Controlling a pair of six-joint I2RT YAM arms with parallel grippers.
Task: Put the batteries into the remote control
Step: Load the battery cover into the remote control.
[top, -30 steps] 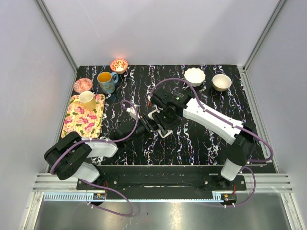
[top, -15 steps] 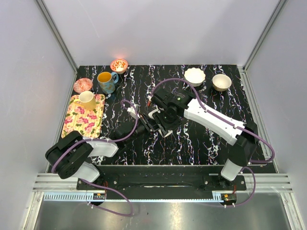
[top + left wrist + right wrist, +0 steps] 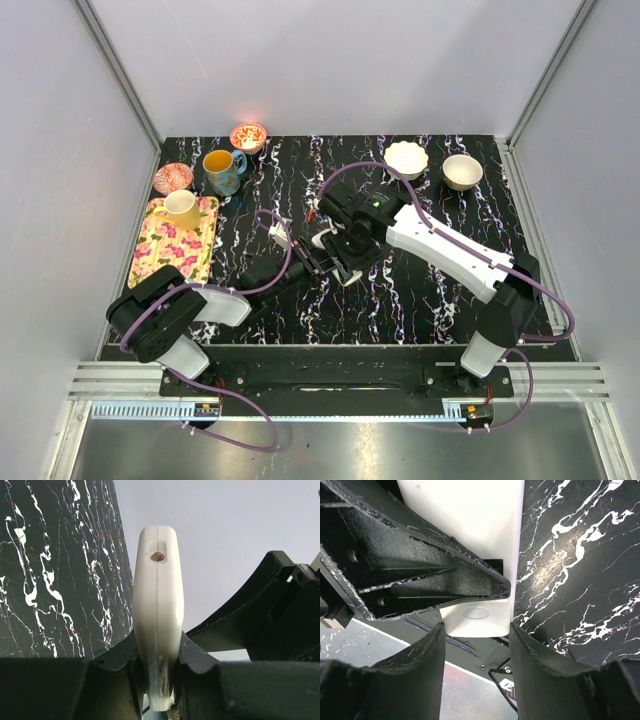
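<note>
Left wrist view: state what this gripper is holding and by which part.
The left gripper holds the remote control edge-on, clamped at its near end, one finger on each flat face; the end with the small hole sticks out beyond the fingers.

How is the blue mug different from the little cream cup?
The blue mug with the yellow inside stands straight on the black marbled table; the plain cream cup stands on the flowery tray. The blue mug shows a handle on its side; the cream cup shows one too. Both stand upright, mouths up.
</note>
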